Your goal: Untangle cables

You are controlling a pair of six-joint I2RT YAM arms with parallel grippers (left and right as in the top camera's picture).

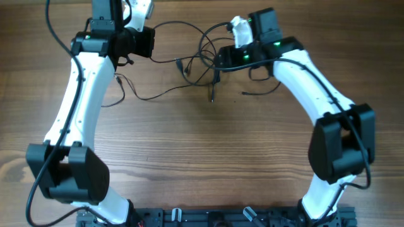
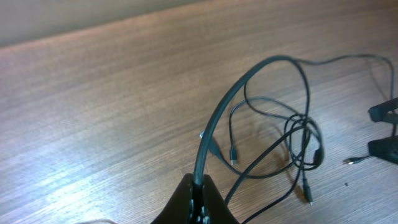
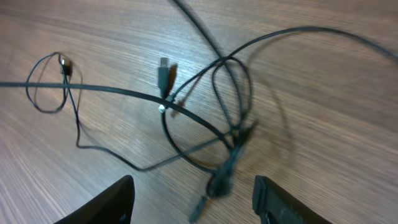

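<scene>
Black, very thin cables [image 1: 189, 63] lie in a loose tangle on the far middle of the wooden surface [image 1: 202, 145], between my two arms.

Left gripper [image 2: 198, 190]: fingers together, clamped on one strand of the cables. The strand rises out of the fingertips, arches up and over, then drops into the heap of loops beyond. Held part is off the wood; only some of the rest rests flat.

Right gripper [image 3: 199, 202]: fingers apart, nothing between them. It hangs over the thickest knot [image 3: 233, 155], which sits in the gap between the two fingers as my wrist view shows it. The fingertips are clear of the wood.

Several loops cross at that knot. One long strand runs straight across the right wrist view, passing just beside a plug [image 3: 163, 64] with a pale metal tip. A small separate loop [image 3: 43, 84] lies well apart from the knot, joined to it by a single wandering wire.

Overhead: one loose end [image 1: 211, 94] points toward the near edge; another strand trails out beside my left arm.
</scene>
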